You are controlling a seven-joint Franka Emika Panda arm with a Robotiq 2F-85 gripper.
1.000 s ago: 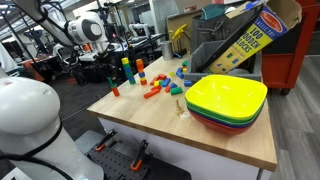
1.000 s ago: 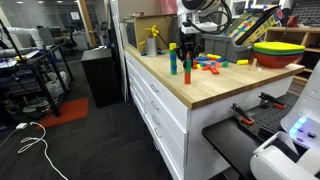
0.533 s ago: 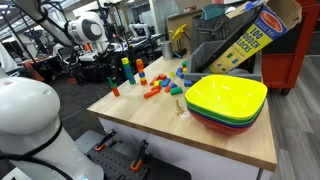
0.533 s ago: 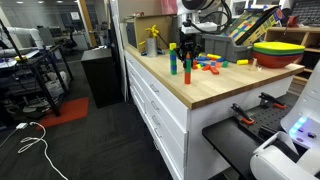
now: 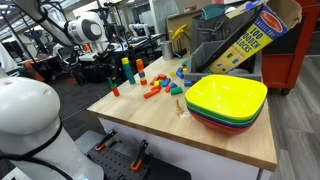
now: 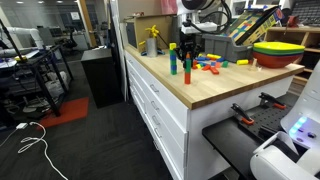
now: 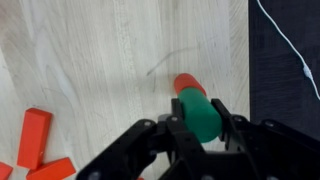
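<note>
In the wrist view my gripper [image 7: 198, 122] is shut on a green cylinder [image 7: 198, 110], one finger on each side of it. A red cylinder [image 7: 185, 84] stands on the wooden tabletop [image 7: 90, 50] just under and beyond the green one. In an exterior view the green cylinder [image 6: 187, 66] sits right over the red cylinder [image 6: 187, 77], near the table's corner; I cannot tell whether they touch. The gripper [image 5: 108, 72] hangs over the red cylinder [image 5: 115, 91] at the table's near-left corner.
Orange blocks [image 7: 33, 135] lie to the right of the gripper. Small block towers [image 5: 126, 70] and scattered coloured blocks [image 5: 155, 88] lie mid-table. Stacked bowls [image 5: 226, 100], yellow on top, stand towards the other end. A block box [image 5: 250, 35] leans behind. The table edge [image 7: 248, 60] runs close beside the cylinders.
</note>
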